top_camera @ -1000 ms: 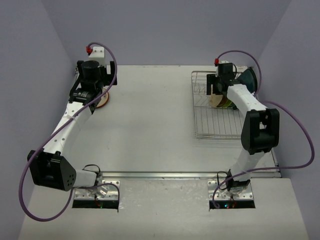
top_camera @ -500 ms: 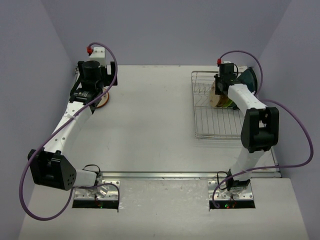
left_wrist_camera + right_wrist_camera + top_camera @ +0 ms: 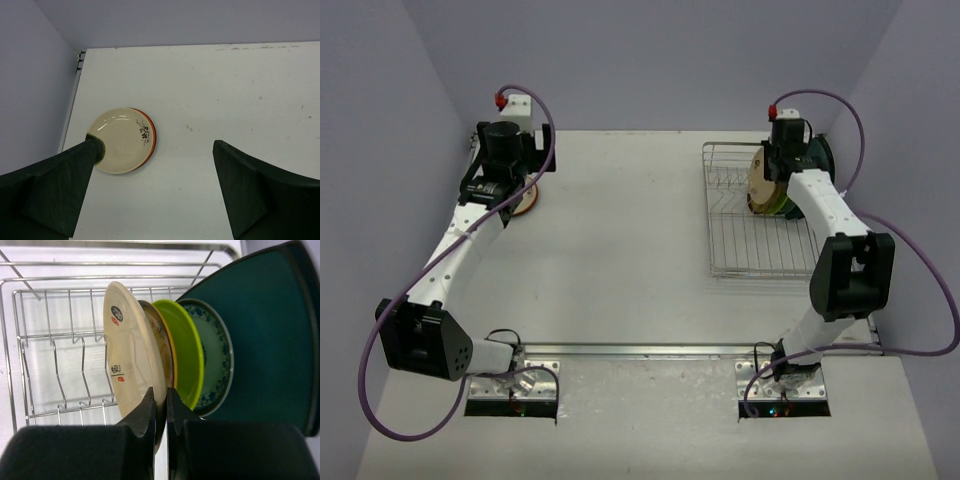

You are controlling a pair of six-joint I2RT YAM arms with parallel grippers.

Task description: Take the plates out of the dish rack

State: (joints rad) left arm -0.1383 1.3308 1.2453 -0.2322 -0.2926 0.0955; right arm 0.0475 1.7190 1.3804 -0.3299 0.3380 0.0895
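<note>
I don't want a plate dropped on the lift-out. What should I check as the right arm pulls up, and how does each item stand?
1. Right gripper shut on the cream plate rim: ok.
2. Only that plate pinched: cannot tell; the brown plate sits tight behind it.
3. Cream plate's lower edge free of the dish rack tines: cannot tell, the fingers hide it.
4. Green plate and teal plate standing in the rack: ok.
5. Left gripper open, far from the rack: ok.

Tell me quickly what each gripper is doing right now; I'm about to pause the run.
Left gripper: open, holding nothing.
Right gripper: shut on the rim of the cream plate and lifting it out of the dish rack.
</note>
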